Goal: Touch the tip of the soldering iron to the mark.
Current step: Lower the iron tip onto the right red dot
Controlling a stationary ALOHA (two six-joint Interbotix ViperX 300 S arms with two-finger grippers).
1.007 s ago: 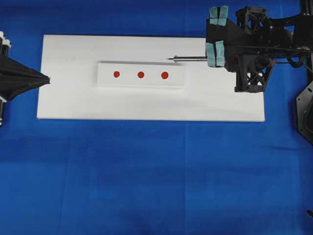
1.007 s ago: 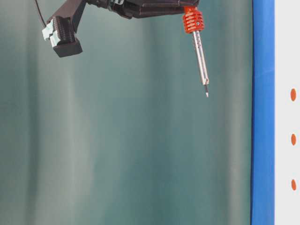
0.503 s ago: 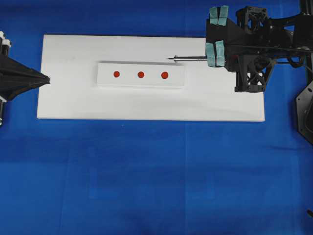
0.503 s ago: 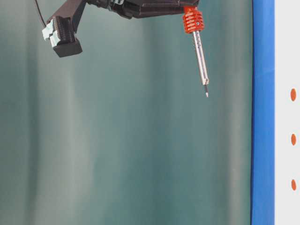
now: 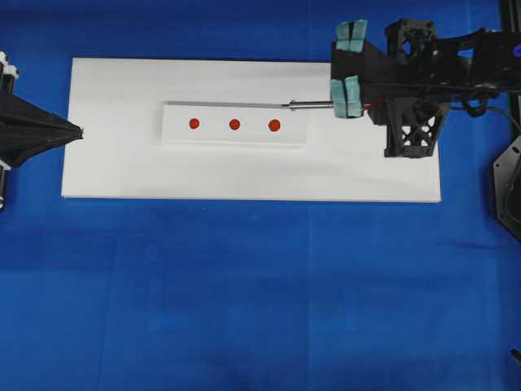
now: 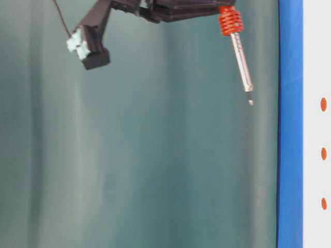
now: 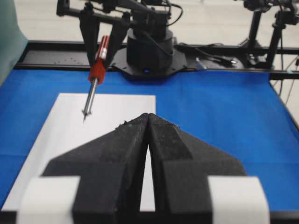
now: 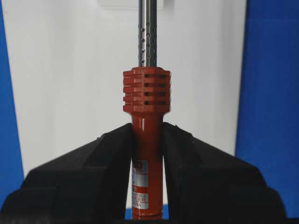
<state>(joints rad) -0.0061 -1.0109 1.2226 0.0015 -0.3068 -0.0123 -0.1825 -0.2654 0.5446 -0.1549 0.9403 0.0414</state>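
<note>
My right gripper (image 8: 147,128) is shut on the orange-red handle of the soldering iron (image 8: 146,93), just behind its ribbed collar. In the overhead view the silver shaft (image 5: 309,103) points left. Its tip (image 5: 284,104) is over the far right edge of the white strip (image 5: 220,134). The tip (image 6: 251,102) hangs above the surface, not touching. The mark (image 5: 274,125) is the rightmost and largest of three red dots on the strip, a little nearer than the tip. My left gripper (image 5: 80,130) is shut and empty at the board's left edge.
The strip lies on a white board (image 5: 122,163) over a blue cloth (image 5: 260,293). Two smaller red dots (image 5: 234,125) (image 5: 194,124) sit left of the mark. The right arm's base (image 7: 149,46) stands beyond the board's far end.
My right arm has moved left and down toward the board with the iron. The tip now reaches the strip's far right edge. The left arm has not moved.
</note>
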